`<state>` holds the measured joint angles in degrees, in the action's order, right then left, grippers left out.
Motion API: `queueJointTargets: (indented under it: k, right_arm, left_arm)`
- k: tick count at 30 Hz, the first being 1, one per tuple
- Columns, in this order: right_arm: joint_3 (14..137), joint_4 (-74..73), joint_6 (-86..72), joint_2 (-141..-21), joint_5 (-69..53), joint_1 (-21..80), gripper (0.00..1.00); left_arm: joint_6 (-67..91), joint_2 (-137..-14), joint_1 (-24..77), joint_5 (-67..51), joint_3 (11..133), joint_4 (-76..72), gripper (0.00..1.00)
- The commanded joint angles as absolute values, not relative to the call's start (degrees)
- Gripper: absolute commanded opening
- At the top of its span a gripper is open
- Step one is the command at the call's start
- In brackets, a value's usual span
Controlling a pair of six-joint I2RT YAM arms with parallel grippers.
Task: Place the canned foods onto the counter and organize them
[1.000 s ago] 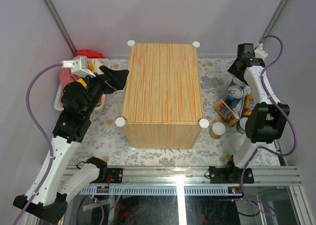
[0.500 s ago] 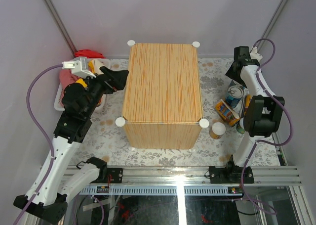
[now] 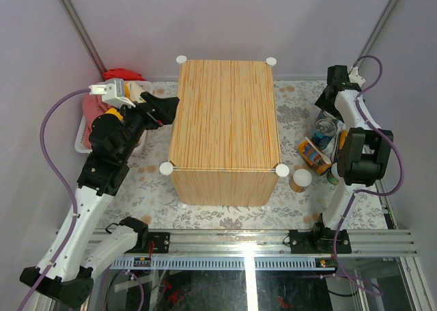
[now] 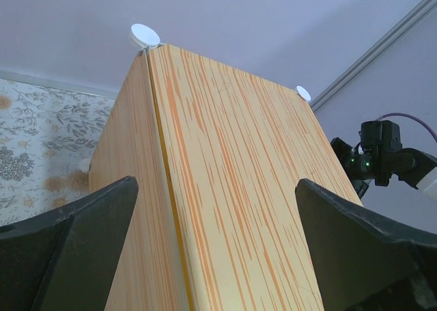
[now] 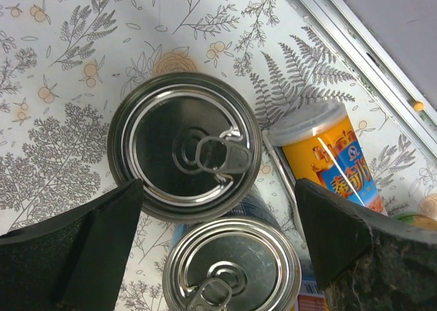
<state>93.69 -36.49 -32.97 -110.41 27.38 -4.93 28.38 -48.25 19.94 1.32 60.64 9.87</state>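
The counter (image 3: 225, 119) is a large wood-grain box with white knobs at its corners, and its top is bare. My left gripper (image 3: 169, 109) hangs open beside its upper left edge; in the left wrist view the counter (image 4: 239, 160) fills the space beyond the open left gripper (image 4: 215, 182). The canned foods stand and lie on the mat to the right. My right gripper (image 5: 218, 184) is open, above two upright silver-topped cans (image 5: 184, 147) (image 5: 232, 270), touching neither. An orange-yellow can (image 5: 328, 164) lies beside them. From above I see a silver-topped can (image 3: 326, 128), a lying orange can (image 3: 314, 155) and a white-lidded can (image 3: 300, 180).
Red and pink cloths (image 3: 116, 75) sit in a white basket at the far left, behind my left arm. A floral mat (image 3: 150, 181) covers the floor around the counter. A metal rail (image 3: 252, 242) runs along the near edge. Grey walls close in on three sides.
My right arm has drawn in slightly, its elbow shifting left and back while the wrist stays over the cans. The left arm has edged a little toward the counter. Both grippers stay open.
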Motion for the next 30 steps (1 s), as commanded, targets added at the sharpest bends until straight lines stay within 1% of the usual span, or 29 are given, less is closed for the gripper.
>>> queueJointTargets:
  k: [1, 11, 19, 25, 30]
  right_arm:
    - [95.7, -34.3, -31.0, -111.3, 25.2, -5.4, 0.99]
    - [92.0, -28.7, -28.2, -105.8, 22.0, -5.4, 0.99]
    - [92.1, -28.4, -26.8, -106.7, 17.2, -5.4, 0.99]
    - [94.4, -30.0, -26.9, -108.8, 17.2, -5.7, 0.99]
    - [93.7, -31.2, -27.3, -108.8, 18.4, -6.2, 0.99]
  left_arm:
    - [26.9, -48.3, 20.0, 2.4, 60.2, 6.2, 1.00]
    - [27.7, -48.4, 19.9, 2.2, 60.5, 5.5, 1.00]
    - [27.9, -48.0, 19.8, 2.6, 60.7, 5.8, 1.00]
    - [27.6, -48.2, 19.9, 3.1, 60.7, 6.3, 1.00]
    - [27.6, -48.5, 19.9, 3.2, 61.0, 6.6, 1.00]
